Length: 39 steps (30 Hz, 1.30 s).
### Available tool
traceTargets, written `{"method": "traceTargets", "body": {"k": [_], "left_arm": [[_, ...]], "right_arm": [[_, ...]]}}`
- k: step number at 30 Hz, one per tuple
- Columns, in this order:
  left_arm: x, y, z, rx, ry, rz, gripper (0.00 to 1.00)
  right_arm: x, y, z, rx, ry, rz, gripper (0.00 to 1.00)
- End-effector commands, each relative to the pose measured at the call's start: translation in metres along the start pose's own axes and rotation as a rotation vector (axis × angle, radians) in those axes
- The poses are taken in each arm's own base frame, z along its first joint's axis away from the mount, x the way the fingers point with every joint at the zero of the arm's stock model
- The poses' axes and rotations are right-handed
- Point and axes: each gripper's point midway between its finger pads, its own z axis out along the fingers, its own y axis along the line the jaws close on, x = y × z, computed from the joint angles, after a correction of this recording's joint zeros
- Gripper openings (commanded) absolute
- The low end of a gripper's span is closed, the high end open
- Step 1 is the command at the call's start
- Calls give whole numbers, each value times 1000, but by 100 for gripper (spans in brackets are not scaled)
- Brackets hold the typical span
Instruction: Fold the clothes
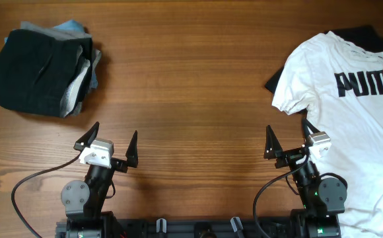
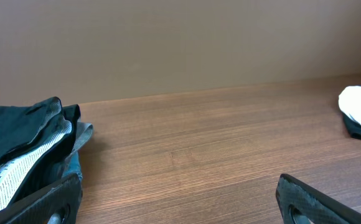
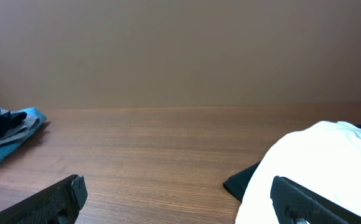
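Note:
A white T-shirt [image 1: 350,112] with black "PUMA" lettering lies spread at the table's right side, over a black garment [image 1: 275,80] that shows at its left and top edges. My right gripper [image 1: 288,135] is open near the front edge. Its right finger hangs over the shirt's side edge and its left finger over bare wood. In the right wrist view the shirt [image 3: 317,155] and the black corner [image 3: 246,180] lie just ahead of the open gripper [image 3: 180,199]. My left gripper [image 1: 112,137] is open over bare wood, with nothing between its fingers [image 2: 50,202].
A stack of dark, grey and blue folded clothes [image 1: 39,69] sits at the back left, also seen in the left wrist view [image 2: 18,149] and far left in the right wrist view [image 3: 6,134]. Brown wooden tabletop [image 1: 191,79] lies between stack and shirt.

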Motion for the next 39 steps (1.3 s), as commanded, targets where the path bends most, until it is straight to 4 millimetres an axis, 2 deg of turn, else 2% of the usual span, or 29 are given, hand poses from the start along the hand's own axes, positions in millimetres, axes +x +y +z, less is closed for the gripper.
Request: {"method": "traceTargets", "body": {"k": [1,36,39], "left_arm": [[1,0,0,0,0,-10,100],[1,0,0,-3,-1,-10,100],[-6,-7,-1,37,-23,-52,100]], "right_arm": [[0,-13,-1,73,-4,4,100],[0,-13,-1,73,-4,3,100],[-1,-9,-1,49,-3,5,100]]}}
